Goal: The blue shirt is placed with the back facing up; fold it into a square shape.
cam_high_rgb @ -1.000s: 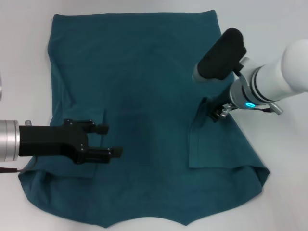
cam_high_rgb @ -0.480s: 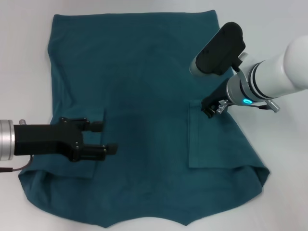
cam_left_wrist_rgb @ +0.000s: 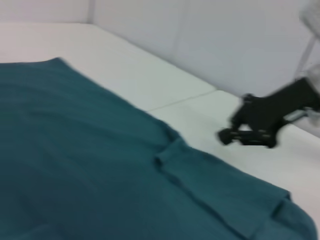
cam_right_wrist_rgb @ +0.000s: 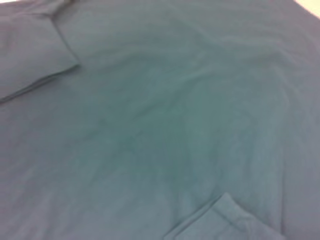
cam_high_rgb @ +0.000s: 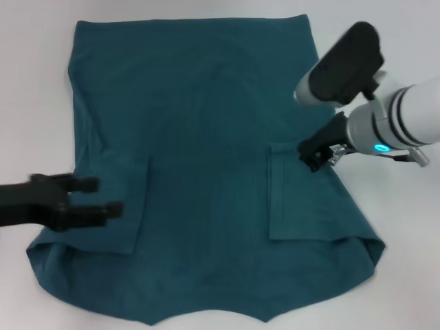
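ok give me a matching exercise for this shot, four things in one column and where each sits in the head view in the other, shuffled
Things:
1. left gripper
2. right gripper
3. right sleeve
4. left sleeve

Places:
A. folded flat onto the blue shirt on the robot's right side
B. over the shirt's left edge, fingers pointing inward
C. folded flat onto the shirt on the robot's left side
D. beside the shirt's right edge, above the folded sleeve's far corner

Pairs: 1-B, 2-D, 3-A, 4-C

Blue shirt [cam_high_rgb: 206, 137] flat on table [cam_high_rgb: 34, 69], sleeves inward.
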{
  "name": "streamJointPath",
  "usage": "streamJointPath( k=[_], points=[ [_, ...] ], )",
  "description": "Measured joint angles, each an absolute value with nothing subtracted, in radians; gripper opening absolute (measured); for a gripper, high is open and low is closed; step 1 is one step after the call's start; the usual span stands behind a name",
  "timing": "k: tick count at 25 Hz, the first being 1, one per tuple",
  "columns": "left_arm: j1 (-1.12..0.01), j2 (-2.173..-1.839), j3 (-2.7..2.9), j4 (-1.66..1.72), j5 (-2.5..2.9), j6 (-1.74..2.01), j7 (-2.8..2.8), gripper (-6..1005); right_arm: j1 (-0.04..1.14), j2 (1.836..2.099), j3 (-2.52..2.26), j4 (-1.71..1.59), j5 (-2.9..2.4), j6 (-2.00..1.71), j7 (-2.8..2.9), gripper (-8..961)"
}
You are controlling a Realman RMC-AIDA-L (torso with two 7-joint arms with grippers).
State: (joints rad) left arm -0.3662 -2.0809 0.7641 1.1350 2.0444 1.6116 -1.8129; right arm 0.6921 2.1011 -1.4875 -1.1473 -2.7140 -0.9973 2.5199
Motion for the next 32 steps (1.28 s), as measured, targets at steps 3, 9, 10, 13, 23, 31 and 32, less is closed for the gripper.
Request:
streamJointPath(
  k=[3,9,10,13,23,31,32],
  points=[
    [-0.305,-2.083,0.763,1.253,2.055,1.613,-1.958,840,0.654,2.097,-1.488,-1.221,-2.689,-1.055,2.509,66],
    [-0.300,-2.078,0.760,1.316,2.255,1.583,-2.247,841,0.588,2.096,-1.484,-1.358,-2.654,-1.186,2.470,160],
    [-0.311,-2.076,0.759,1.306,2.299,1.580,-2.274,843,0.576,2.095,-1.482,-1.382,-2.645,-1.205,2.463,175],
    [-0.363,-2.079,0.761,1.248,2.405,1.572,-2.298,851,0.546,2.094,-1.479,-1.437,-2.624,-1.250,2.449,233],
    [-0.479,-2.092,0.769,1.128,2.613,1.474,-2.301,857,0.480,2.094,-1.455,-1.509,-2.620,-1.301,2.434,448],
    [-0.451,-2.106,0.729,1.260,2.620,1.522,-2.322,857,0.478,2.095,-1.443,-1.514,-2.620,-1.317,2.444,547],
    [-0.448,-2.105,0.727,1.262,2.622,1.523,-2.323,858,0.479,2.096,-1.443,-1.517,-2.621,-1.319,2.445,547]
  ],
)
